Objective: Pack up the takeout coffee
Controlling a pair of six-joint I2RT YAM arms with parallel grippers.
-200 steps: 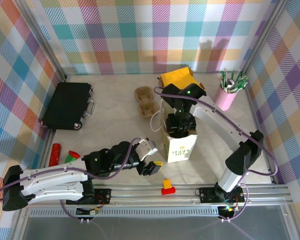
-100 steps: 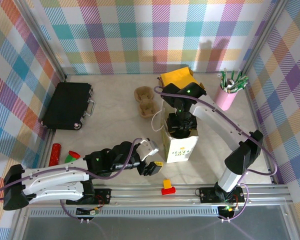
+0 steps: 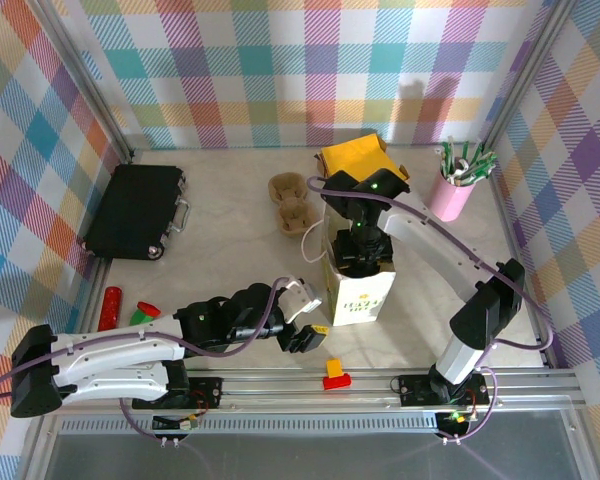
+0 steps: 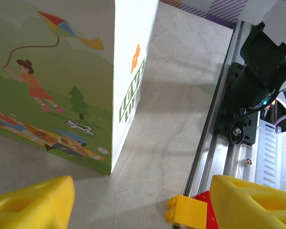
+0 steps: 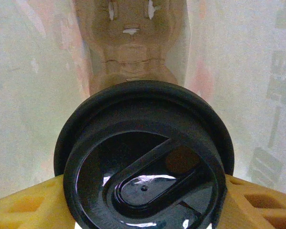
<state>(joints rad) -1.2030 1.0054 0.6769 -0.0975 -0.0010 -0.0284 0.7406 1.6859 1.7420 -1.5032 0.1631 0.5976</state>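
While right gripper (image 5: pixel 143 210) clasps the takeout coffee (image 5: pixel 144 157) inside the bag (image 5: pixel 24 95) — cup body hidden; left gripper (image 4: pixel 140 202) gapes

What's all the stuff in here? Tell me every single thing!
bag: one, white and green, front middle
cup: one, black lid, inside the bag
carriers: two, brown, one back of the bag's left, one inside the bag
yellow thing: one, back middle
tumbler: one, pink, holds sticks, back right
case: one, black, left
block: one, red-yellow, front
red piece: one, front left
green piece: one, beside it
left gripper: open, by the block
right gripper: in the bag, gripping the cup
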